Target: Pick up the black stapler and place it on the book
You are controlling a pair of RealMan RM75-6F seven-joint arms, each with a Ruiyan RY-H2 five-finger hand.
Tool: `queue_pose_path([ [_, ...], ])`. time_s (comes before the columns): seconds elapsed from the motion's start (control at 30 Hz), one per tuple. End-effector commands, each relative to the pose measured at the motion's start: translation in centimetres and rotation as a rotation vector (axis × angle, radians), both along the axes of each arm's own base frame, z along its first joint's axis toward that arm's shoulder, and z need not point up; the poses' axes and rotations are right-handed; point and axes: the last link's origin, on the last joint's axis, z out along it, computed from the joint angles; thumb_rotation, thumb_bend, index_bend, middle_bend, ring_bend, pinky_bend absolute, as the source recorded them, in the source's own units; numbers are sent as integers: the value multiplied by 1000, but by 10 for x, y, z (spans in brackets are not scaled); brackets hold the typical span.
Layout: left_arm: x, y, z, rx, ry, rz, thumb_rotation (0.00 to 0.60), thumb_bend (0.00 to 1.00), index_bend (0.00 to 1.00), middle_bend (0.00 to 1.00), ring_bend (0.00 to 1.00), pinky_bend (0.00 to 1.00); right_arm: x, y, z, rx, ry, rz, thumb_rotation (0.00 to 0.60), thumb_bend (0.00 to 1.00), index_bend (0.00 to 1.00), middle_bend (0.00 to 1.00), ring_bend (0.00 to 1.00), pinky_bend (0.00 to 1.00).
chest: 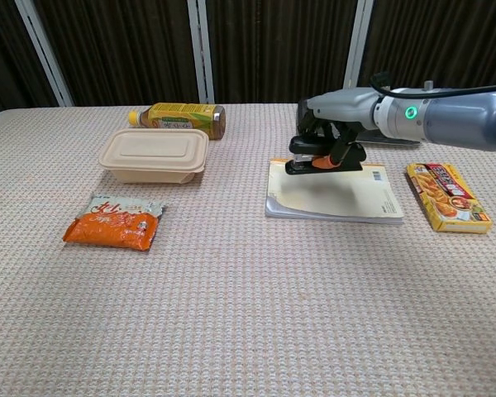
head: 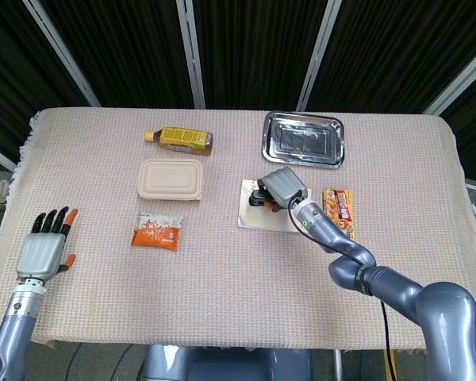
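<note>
1. A table covered by a beige woven cloth (head: 222, 278) is seen from above in the head view and from the front in the chest view.
2. The black stapler (chest: 312, 164) is gripped by the right hand (chest: 335, 124), whose fingers are wrapped over its top; it is held over the far left part of the book (chest: 335, 195).
3. Whether the stapler touches the book cover cannot be told.
4. The left hand (head: 44, 252) is seen at the near left edge of the table, holding nothing, its fingers extended and spread.
5. A yellow snack box (chest: 446, 195) lies just right of the book.
6. A metal tray (head: 303, 139) sits just behind the book.
7. A tan lidded food container (chest: 155, 154), a yellow-labelled bottle (chest: 177, 119) lying on its side and an orange snack packet (chest: 113, 222) are placed on the left half of the table.
</note>
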Motion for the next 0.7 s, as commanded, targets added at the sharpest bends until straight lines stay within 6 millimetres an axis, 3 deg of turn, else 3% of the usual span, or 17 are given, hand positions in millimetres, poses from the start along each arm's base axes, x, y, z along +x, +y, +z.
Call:
queue_pose_path([
  [0.03,-1,-1,1,2,-1,2,600,298,0,0,0,66,-4,2,-5,7,7,0,600,466,690,498,534,652],
  [0.13,-1,-1,1,0,-2,2,600,299,0,0,0,66,-7,4,-9,13,12,-2,600,465,670,494,520,652],
  [0.23,-1,-1,1,-4,-3,-1,600,298,0,0,0,66,-11,3,-11,10,27,-5,600,454,566,455,484,648],
  [0.33,-1,-2,1,-7,-6,-4,600,299,0,0,0,66,-15,4,-14,12,34,-16,600,428,384,361,407,600],
  [0.5,-1,-3,4,3,-11,-9,600,299,0,0,0,66,-19,8,-15,38,58,-25,600,345,45,121,196,429],
  [0.6,0,-4,6,9,-14,-15,600,297,0,0,0,65,-20,11,-12,44,68,-26,600,302,0,27,106,353],
  [0.7,1,-6,8,16,-19,-21,600,298,0,0,0,65,-20,15,-6,35,63,-23,600,287,0,0,59,316],
])
